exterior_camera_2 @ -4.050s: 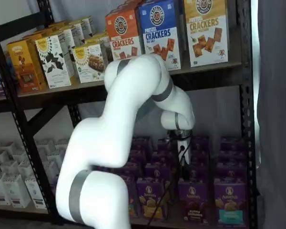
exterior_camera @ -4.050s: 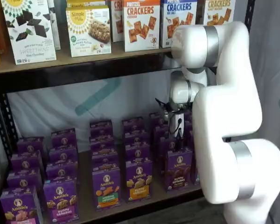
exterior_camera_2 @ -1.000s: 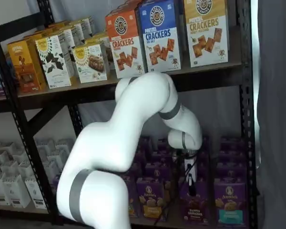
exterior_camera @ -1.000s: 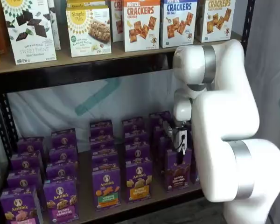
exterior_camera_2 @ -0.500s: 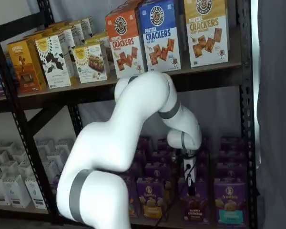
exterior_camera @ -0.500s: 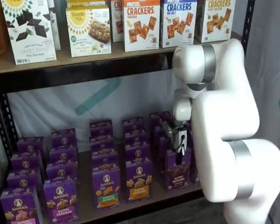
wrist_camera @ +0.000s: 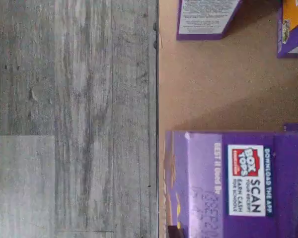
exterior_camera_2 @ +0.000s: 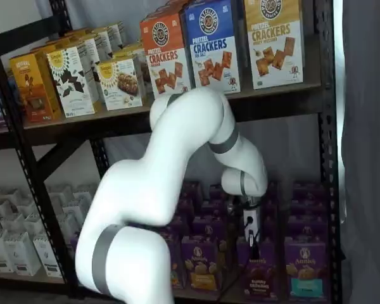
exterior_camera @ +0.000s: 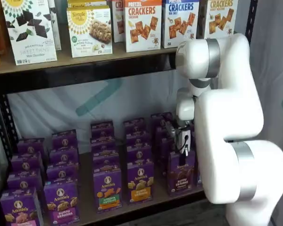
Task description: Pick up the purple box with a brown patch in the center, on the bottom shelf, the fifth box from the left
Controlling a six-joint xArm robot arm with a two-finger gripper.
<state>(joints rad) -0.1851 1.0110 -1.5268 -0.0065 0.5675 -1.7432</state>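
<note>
The purple box (exterior_camera: pixel 181 175) with the dark brown cookie patch stands at the front of its column on the bottom shelf (exterior_camera: pixel 85 208). It also shows in a shelf view (exterior_camera_2: pixel 261 278), a little tilted. My gripper (exterior_camera: pixel 184 157) hangs straight down onto the box's top edge, fingers closed on it; it shows in both shelf views (exterior_camera_2: pixel 252 246). The wrist view shows the box's purple top (wrist_camera: pixel 238 183) with a Box Tops label, close below the camera, over the brown board (wrist_camera: pixel 218 84).
An orange-band purple box (exterior_camera: pixel 140 181) stands beside the held one, and a green-band one (exterior_camera: pixel 107 188) beyond it. A teal-band box (exterior_camera_2: pixel 304 269) stands on its other side. More purple boxes stand behind. Cracker boxes (exterior_camera: pixel 144 23) fill the higher shelf. Grey floor (wrist_camera: pixel 74 119) lies past the board's edge.
The gripper came down onto the front box of the column. Since half a second ago the box has shifted slightly and tilted with the gripper on it.
</note>
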